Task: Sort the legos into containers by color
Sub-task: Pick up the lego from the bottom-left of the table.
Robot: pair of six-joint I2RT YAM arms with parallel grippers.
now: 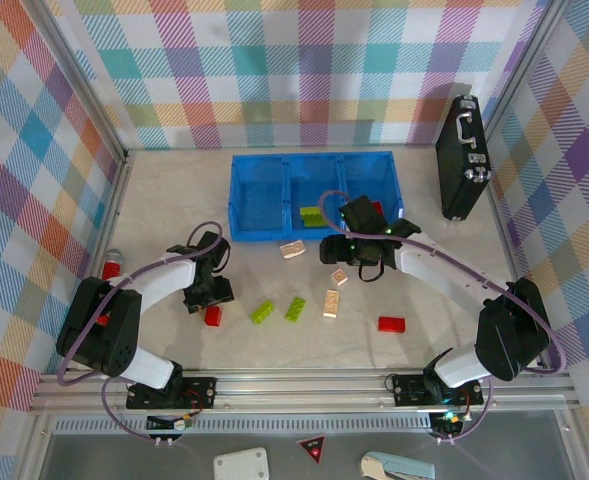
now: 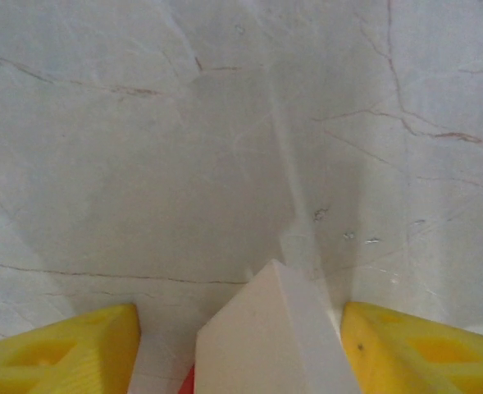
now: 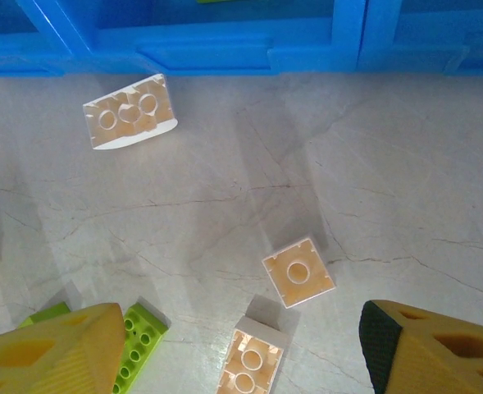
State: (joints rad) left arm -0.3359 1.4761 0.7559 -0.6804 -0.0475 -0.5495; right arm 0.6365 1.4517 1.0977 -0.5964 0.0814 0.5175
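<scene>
1. Tabletop (image 2: 225,123): pale marble with thin brown veins, taking up most of the frame.
2. Yellow fingers (image 2: 77,353) sit at the bottom corners, one left and one right, set well apart.
3. Between them is a pale off-white angular piece (image 2: 270,336), its ridge pointing up-frame. Can't tell what it is.
4. The piece sits just beside the right finger, with a clear gap to the left one.
5. Red sliver (image 2: 189,382) at the piece's lower-left edge, too small to identify.

black case (image 1: 461,160) stands on edge far right; red cylinder (image 1: 111,269) at left.
</scene>
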